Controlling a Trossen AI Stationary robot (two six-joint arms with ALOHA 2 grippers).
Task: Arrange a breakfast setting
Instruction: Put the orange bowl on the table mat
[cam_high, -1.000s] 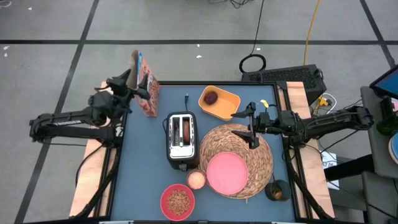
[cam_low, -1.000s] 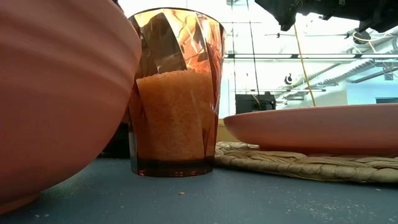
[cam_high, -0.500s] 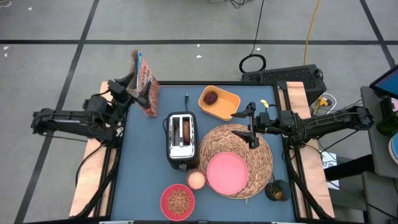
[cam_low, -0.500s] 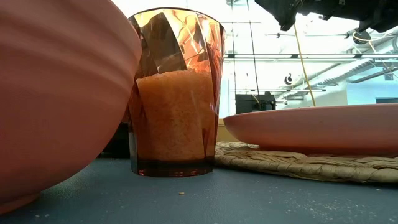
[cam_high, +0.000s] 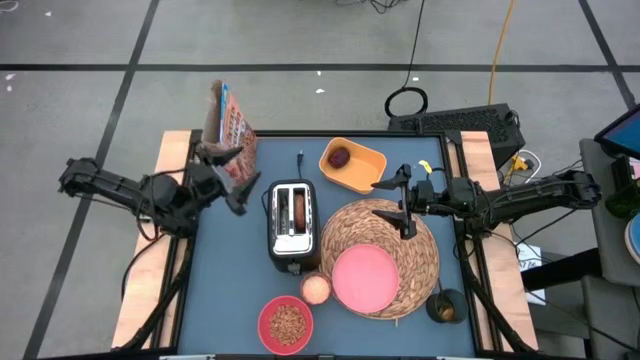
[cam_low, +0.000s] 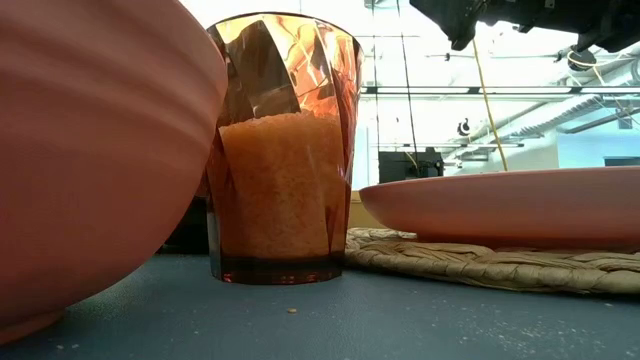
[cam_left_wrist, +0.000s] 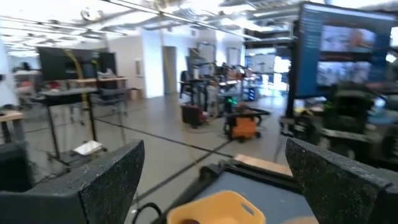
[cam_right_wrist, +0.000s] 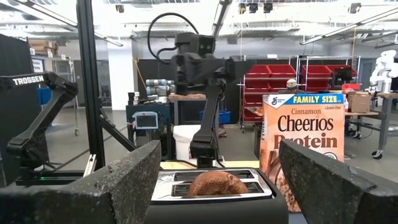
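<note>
The round woven placemat (cam_high: 400, 232) lies on the table's right half, and the flat pink plate (cam_high: 364, 277) sits on its near part. A pink bowl (cam_high: 286, 324) with brown bits stands near the front edge. The brown ring-shaped bread (cam_right_wrist: 217, 183) sticks up out of a toaster slot (cam_high: 292, 222). The dark-red fruit (cam_high: 340, 157) lies in a yellow dish (cam_high: 354, 165). My left gripper (cam_high: 237, 177) hangs open between the cereal box and the toaster, nothing between its fingers. My right gripper (cam_high: 405, 203) waits open above the placemat's far edge.
A cereal box (cam_high: 229, 128) stands upright at the far left corner. A faceted glass (cam_high: 316, 289) of orange stuff stands between bowl and plate, and a dark cup (cam_high: 445, 307) sits at the near right. Bare blue tabletop (cam_high: 225, 270) lies left of the toaster.
My left gripper has swung away from the cereal box toward the table's near edge and the toaster, turning from pointing at the box to pointing across the table toward its right side. It has stayed open. Nothing on the table has moved.
</note>
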